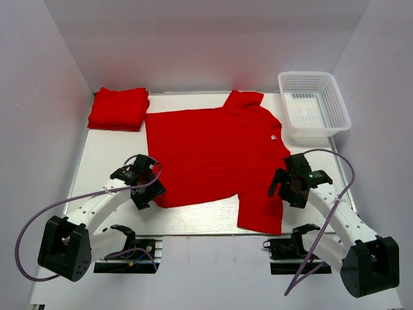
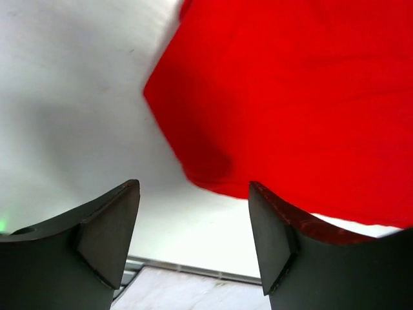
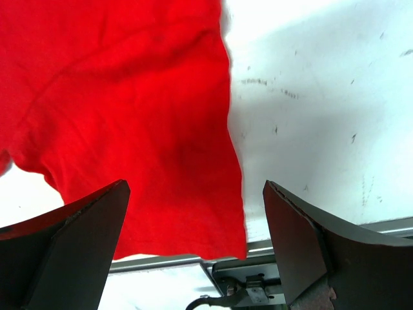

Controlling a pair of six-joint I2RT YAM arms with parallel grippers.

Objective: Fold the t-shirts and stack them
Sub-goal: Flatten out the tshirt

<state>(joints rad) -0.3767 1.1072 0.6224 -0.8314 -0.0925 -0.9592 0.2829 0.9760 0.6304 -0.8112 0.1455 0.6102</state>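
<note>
A red t-shirt [image 1: 210, 152] lies spread flat on the table, its neck with a white label [image 1: 273, 137] to the right and its hem to the left. A folded red t-shirt [image 1: 119, 108] lies at the far left corner. My left gripper [image 1: 147, 196] is open and empty over the near hem corner [image 2: 193, 161]. My right gripper [image 1: 279, 184] is open and empty above the near sleeve [image 3: 161, 161], whose edge hangs at the table's front edge.
A white mesh basket [image 1: 314, 105] stands at the far right corner. White walls close in the table on three sides. The arm bases and a metal rail [image 3: 271, 271] sit along the near edge.
</note>
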